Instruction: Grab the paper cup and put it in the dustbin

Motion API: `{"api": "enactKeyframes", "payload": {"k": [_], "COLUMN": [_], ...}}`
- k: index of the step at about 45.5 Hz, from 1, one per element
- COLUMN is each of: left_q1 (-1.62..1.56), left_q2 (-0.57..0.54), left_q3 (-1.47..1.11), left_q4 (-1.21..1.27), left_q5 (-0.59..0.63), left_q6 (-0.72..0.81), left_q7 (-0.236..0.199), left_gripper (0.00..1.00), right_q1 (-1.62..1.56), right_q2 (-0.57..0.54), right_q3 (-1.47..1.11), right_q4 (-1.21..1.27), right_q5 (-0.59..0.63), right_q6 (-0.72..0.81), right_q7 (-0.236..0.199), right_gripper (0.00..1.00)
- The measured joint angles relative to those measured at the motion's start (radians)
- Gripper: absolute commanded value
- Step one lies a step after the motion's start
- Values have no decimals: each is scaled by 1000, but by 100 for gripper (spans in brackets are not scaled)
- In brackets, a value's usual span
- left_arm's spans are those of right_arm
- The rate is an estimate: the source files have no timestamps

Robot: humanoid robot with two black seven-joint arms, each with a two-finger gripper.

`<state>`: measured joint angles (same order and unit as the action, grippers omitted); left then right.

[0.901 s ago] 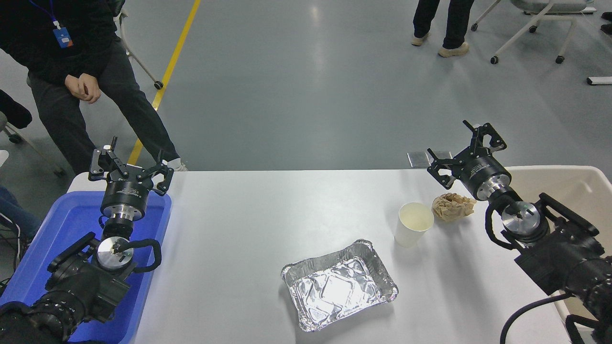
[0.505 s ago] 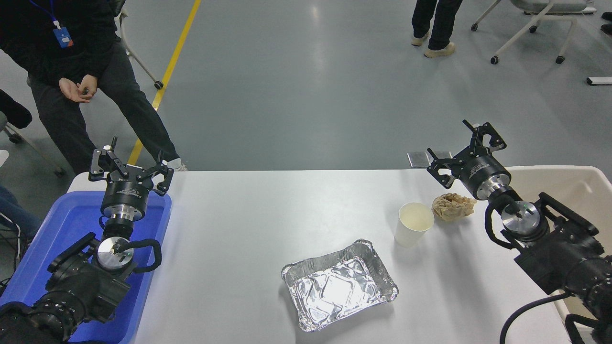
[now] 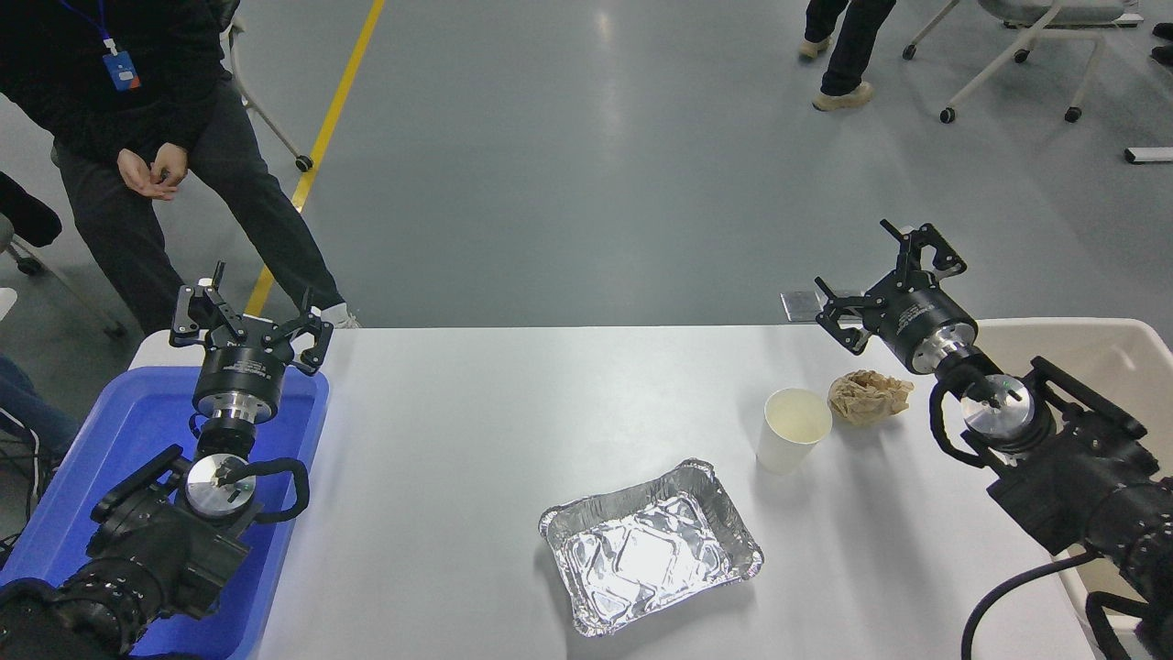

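Lower right pincer (image 3: 887, 272), spread and empty, onto upright cup (image 3: 794, 429); avoid paper ball (image 3: 868, 396) just beside. Carry to dustbin (image 3: 1136, 332). Left pincer (image 3: 249, 314): spread, parked.

White table (image 3: 476, 412), upright paper cup (image 3: 793, 429) right of centre, crumpled paper ball (image 3: 867, 396) just beside it on the right, foil tray (image 3: 651, 545) near the front, blue tray (image 3: 110, 477) at left edge, beige dustbin (image 3: 1113, 353) at right edge
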<state>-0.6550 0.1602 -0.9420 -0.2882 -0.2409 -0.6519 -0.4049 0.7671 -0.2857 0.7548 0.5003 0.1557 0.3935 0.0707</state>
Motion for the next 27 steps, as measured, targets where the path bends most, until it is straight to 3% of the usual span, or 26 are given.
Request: {"api": "enactKeyframes", "payload": {"k": [27], "left_q1": [0], "left_q2": [1], "left_q3": [0], "left_q4": [0], "left_q5": [0], "left_q6": [0], "left_q7": [0], "left_gripper": [99], "right_q1": [145], "right_q2": [-241], "right_q3": [-196], "right_q4": [284], "right_q5": [-201], "right_q6": [-10], "right_q7": [-29], "right_gripper": [100]}}
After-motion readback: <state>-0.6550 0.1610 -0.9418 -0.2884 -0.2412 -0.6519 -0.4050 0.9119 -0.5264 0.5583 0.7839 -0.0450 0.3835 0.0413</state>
